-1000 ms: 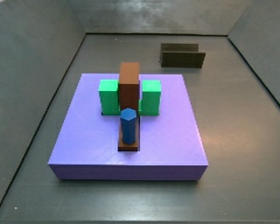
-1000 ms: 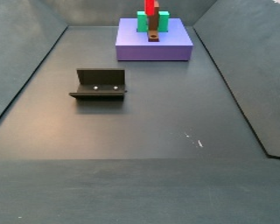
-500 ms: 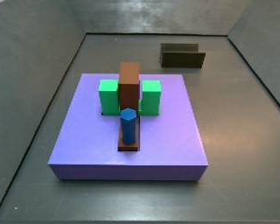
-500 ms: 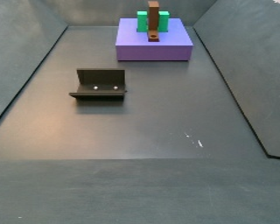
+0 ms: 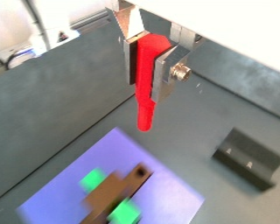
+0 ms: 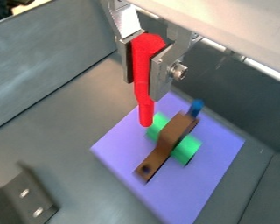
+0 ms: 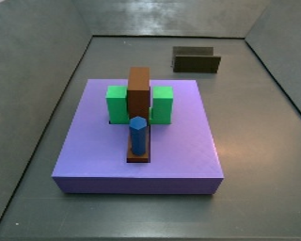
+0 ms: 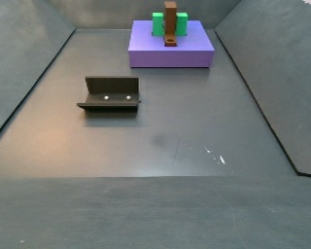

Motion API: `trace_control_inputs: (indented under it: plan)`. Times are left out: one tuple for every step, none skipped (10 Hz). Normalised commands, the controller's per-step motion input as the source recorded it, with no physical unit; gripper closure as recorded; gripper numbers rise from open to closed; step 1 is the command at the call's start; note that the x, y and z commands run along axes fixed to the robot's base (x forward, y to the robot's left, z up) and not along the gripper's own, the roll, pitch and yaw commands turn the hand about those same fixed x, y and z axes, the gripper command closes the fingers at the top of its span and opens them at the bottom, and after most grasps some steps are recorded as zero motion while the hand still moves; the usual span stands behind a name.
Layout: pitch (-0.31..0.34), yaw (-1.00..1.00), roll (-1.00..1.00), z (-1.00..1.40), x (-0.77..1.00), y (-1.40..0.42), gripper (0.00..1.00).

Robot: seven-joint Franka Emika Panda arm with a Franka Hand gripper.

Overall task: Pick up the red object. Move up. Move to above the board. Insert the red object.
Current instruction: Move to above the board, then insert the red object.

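My gripper (image 5: 147, 87) shows only in both wrist views, also here (image 6: 145, 83). It is shut on the red object (image 5: 146, 105), a thin bright-red stick that hangs straight down between the silver fingers (image 6: 146, 101). It is held high above the board (image 6: 215, 171), the lavender slab, which also shows in a wrist view (image 5: 122, 150) and in both side views (image 7: 179, 151) (image 8: 190, 53). The stick's lower end hangs free, well clear of the slab. In both side views the gripper and the stick are out of view.
On the board stand green blocks (image 7: 117, 104), a brown bar (image 7: 139, 94) across them, and an upright blue peg (image 7: 138, 135). The fixture (image 8: 110, 92) stands on the dark floor away from the board, also seen here (image 7: 196, 60). Grey walls enclose the floor.
One second ago the red stick showed above the board at the top edge of a side view. It has since risen out of that view. The board's pieces have not moved.
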Motion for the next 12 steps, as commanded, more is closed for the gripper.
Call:
trace_control_inputs:
  plan:
    - [0.109, 0.01, 0.01, 0.11, -0.01, -0.57, 1.0]
    - [0.003, 0.0, 0.0, -0.03, 0.0, 0.0, 1.0]
    - [0.0, 0.0, 0.0, 0.0, 0.0, 0.02, 1.0]
    - [-0.049, 0.0, 0.0, -0.07, -0.06, 0.1, 1.0]
    - [-0.026, 0.28, 0.19, -0.29, 0.0, 0.27, 1.0]
    - [-0.106, 0.31, 0.28, -0.46, 0.0, 0.18, 1.0]
    - [-0.16, 0.23, 0.21, -0.66, 0.0, 0.16, 1.0]
    - [-0.206, 0.1, 0.08, -0.75, 0.04, 0.12, 1.0]
    - [-0.2, 0.07, 0.09, -0.74, 0.1, 0.04, 1.0]
    - [-0.05, 0.0, 0.0, -0.62, 0.17, 0.12, 1.0]
    - [-0.076, 0.0, -0.07, -0.58, 0.1, 0.2, 1.0]
    - [-0.096, 0.0, -0.05, -0.65, 0.11, 0.21, 1.0]
